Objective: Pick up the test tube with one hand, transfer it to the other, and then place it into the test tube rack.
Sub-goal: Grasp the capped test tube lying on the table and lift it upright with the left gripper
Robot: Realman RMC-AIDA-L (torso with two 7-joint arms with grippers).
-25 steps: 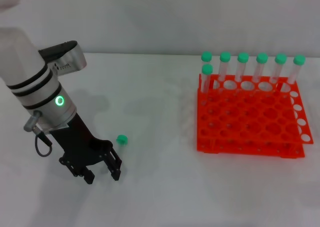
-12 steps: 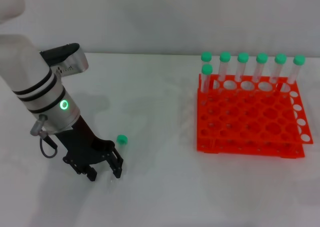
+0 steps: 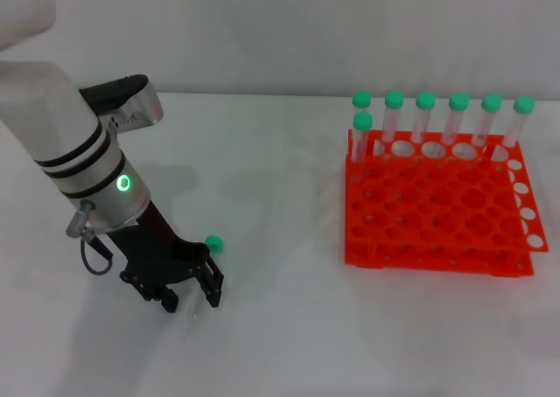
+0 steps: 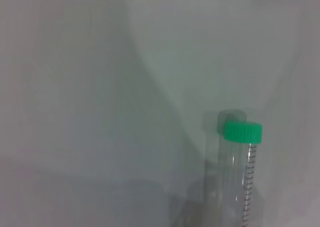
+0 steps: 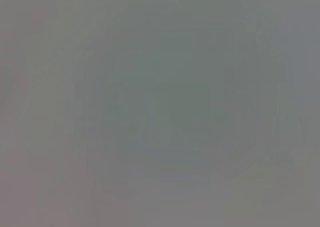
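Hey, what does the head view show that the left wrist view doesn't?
Only the head view shows the left claw, open, low over the white table, plus the orange rack off to the right with seven green-capped tubes standing along its far side. Only the left wrist view shows the lying tube's clear body with its printed scale. Both show that loose tube and its green cap.

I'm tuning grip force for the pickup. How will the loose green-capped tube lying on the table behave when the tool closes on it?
The test tube looks round and smooth, so it may roll or slip sideways if nudged. It appears empty and clear, probably very light. The left tool is open just beside it on the table, so an off-centre close could push it away.
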